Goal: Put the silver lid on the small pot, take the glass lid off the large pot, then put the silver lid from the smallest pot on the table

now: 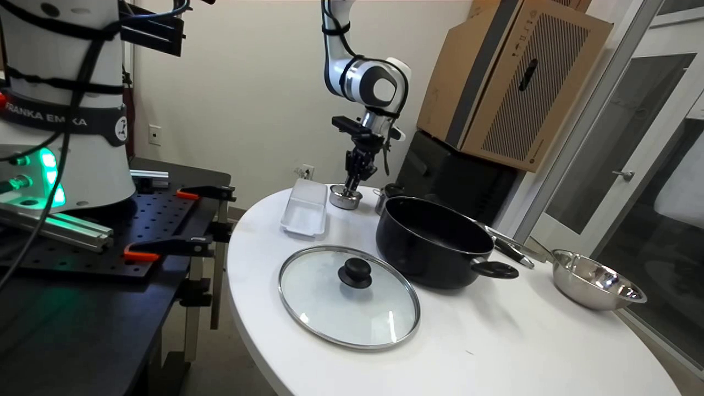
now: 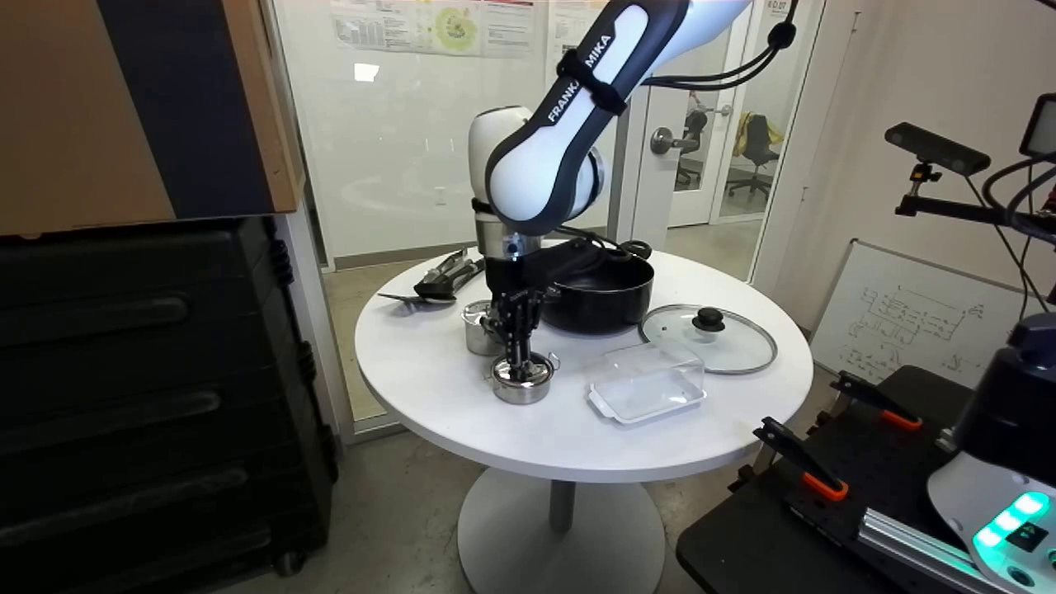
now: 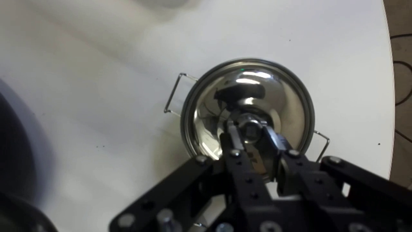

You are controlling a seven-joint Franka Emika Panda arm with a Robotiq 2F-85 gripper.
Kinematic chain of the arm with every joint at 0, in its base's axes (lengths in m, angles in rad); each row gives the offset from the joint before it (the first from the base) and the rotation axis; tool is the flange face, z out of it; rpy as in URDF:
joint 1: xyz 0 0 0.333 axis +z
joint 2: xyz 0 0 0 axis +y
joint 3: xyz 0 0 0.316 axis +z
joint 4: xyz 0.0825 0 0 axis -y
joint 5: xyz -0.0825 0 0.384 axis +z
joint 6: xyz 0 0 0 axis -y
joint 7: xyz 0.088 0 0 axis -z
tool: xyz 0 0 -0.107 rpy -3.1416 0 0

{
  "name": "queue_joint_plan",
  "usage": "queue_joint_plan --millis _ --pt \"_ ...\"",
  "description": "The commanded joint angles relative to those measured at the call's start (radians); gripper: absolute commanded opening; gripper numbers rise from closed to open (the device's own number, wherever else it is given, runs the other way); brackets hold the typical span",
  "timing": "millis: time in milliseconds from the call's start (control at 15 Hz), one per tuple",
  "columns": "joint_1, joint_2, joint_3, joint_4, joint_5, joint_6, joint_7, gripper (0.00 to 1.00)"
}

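Pointing down, the tool (image 3: 251, 127) pinches the silver lid (image 3: 249, 98) by its knob; that lid sits on the small pot (image 2: 520, 393) near the edge of the round white worktop (image 1: 495, 352). A taller metal pot (image 2: 478, 338) stands just beside. Farther along, the glass lid (image 1: 352, 311) lies knob up next to the black large pot (image 1: 429, 253); a plastic tray (image 2: 649, 398) and a steel bowl (image 1: 588, 291) share the surface. Below, a pedestal (image 2: 561, 505) meets the grey floor (image 2: 396, 511). In an exterior view, black drawers (image 2: 148, 371) bear a cardboard box (image 2: 74, 124), posters (image 2: 437, 29) hang on a glossy panel (image 2: 379, 157), and a whiteboard (image 2: 907, 322) carries handwriting.
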Motion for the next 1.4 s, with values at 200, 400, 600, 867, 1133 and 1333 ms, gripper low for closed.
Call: queue_joint_plan --millis 200,400,600,867,1133,1333 --pt "0.013 0.007 -0.012 0.023 -0.011 -0.033 0.007 0.05" --pt "0.003 -0.011 -0.004 0.014 0.001 -0.035 -0.001 0.05" --pt "-0.019 -0.070 0.007 -0.021 0.017 -0.028 -0.026 0.05" --pt "-0.048 -0.150 0.005 -0.071 0.022 -0.015 -0.041 0.05" --pt "-0.084 -0.201 -0.010 -0.140 0.018 -0.020 -0.046 0.05" --pt "-0.110 -0.222 -0.024 -0.207 0.015 -0.026 -0.039 0.05"
